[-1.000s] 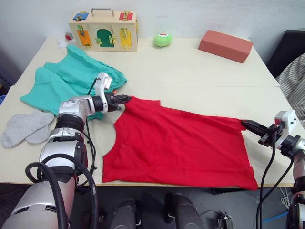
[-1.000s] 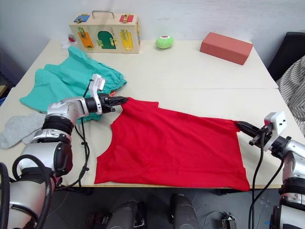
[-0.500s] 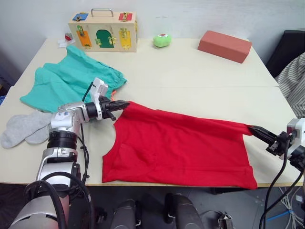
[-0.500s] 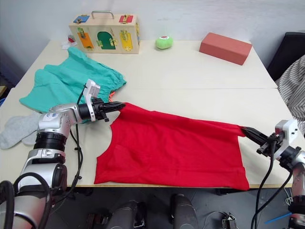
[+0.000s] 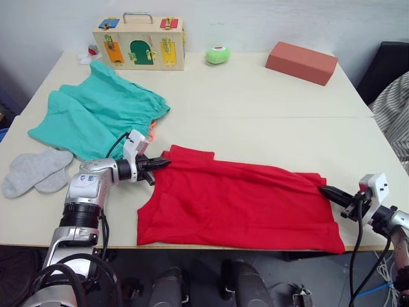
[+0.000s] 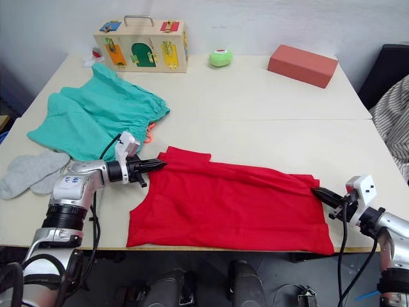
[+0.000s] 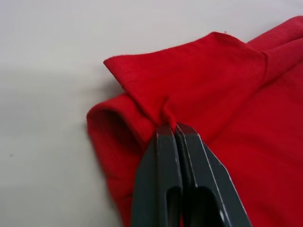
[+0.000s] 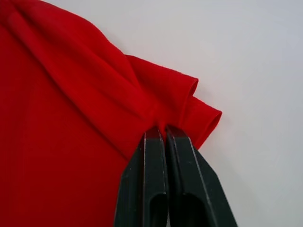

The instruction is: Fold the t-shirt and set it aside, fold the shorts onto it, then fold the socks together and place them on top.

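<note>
Left gripper (image 5: 161, 164) clamped on t-shirt (image 5: 236, 204) corner. Right gripper (image 5: 324, 189) pinching opposite edge, cloth spread between the 2.

Wooden latch box (image 5: 138, 42), green ball (image 5: 218, 54), brick (image 5: 301, 62)

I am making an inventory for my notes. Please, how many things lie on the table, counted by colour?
Red: 2, the t-shirt and the brick-shaped block
Teal-green: 1, the shorts
Light grey: 2, the socks
Light green: 1, the small round toy
Wood: 1, the latch box
Total: 7
</note>
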Motion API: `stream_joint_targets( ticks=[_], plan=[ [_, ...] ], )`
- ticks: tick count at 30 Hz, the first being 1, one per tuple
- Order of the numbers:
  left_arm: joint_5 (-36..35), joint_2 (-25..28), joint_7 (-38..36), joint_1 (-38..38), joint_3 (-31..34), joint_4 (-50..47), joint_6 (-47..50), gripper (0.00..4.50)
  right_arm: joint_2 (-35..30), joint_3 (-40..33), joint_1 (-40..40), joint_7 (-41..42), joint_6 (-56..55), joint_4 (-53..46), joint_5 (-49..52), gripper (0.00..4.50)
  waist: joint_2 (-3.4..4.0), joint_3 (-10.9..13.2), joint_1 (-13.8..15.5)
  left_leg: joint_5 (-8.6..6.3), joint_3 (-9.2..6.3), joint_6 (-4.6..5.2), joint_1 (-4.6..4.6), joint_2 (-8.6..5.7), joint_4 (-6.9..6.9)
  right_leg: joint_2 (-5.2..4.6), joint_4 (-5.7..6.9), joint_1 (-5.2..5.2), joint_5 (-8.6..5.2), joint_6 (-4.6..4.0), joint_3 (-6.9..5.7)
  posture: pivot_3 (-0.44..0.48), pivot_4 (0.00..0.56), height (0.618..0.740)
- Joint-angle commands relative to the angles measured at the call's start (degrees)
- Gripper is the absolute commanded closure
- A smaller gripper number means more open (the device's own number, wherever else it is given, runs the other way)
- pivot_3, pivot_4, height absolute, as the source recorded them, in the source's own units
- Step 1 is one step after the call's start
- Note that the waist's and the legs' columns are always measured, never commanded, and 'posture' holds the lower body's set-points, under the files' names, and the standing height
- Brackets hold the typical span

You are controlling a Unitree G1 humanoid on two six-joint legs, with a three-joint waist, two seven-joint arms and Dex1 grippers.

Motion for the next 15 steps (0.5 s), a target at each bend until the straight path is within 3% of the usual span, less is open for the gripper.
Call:
stream_joint_targets(
  ticks=[1, 6, 10, 11, 15],
  plan=[
    [-2.61, 3.33, -1.56, -0.33, 1.58, -4.41, 3.32, 3.23, -2.92, -2.84, 3.21, 1.04, -0.09, -2.29, 0.82, 3.19, 0.0, 0.0, 0.13, 0.0, 0.0, 0.0, 0.0, 0.01, 0.0, 0.0, 0.0, 0.0, 0.0, 0.0, 0.0, 0.0, 0.15, 0.74],
    [-7.19, 8.23, -6.73, -3.61, 1.23, -7.46, 10.78, 1.64, -5.11, -8.04, 9.85, 1.05, -1.08, -10.05, 2.82, 1.41, 0.0, 0.0, 0.4, -0.04, -0.01, -0.01, -0.01, 0.0, -0.02, 0.0, -0.05, 0.0, 0.0, -0.01, -0.01, 0.0, 0.15, 0.74],
    [-6.3, 8.54, -6.12, -9.7, -0.45, -3.45, 12.58, 0.37, -4.95, -12.55, 13.64, 0.14, -2.77, -17.87, 4.22, 0.01, 0.0, 0.0, 1.22, -0.07, -0.01, -0.02, 0.03, -0.01, -0.02, -0.01, -0.04, 0.04, 0.0, 0.0, 0.02, 0.0, 0.15, 0.74],
    [-5.22, 7.58, -4.98, -12.63, -1.31, 0.43, 13.05, 0.01, -4.98, -12.84, 14.46, -0.07, -2.43, -21.19, 4.48, 0.0, 0.0, 0.0, 1.36, -0.08, -0.01, -0.02, 0.03, -0.01, -0.02, 0.01, -0.04, 0.03, 0.0, 0.0, 0.02, 0.0, 0.15, 0.74],
    [-2.68, 4.4, -2.45, -19.52, -2.94, 12.02, 11.95, 0.01, -4.9, -11.84, 15.8, -0.99, 0.32, -29.44, 5.25, 0.0, 0.0, 0.0, 1.5, -0.08, 0.0, -0.02, 0.07, -0.01, -0.03, 0.04, -0.02, 0.05, 0.0, 0.0, 0.03, 0.0, 0.15, 0.74]
  ],
)
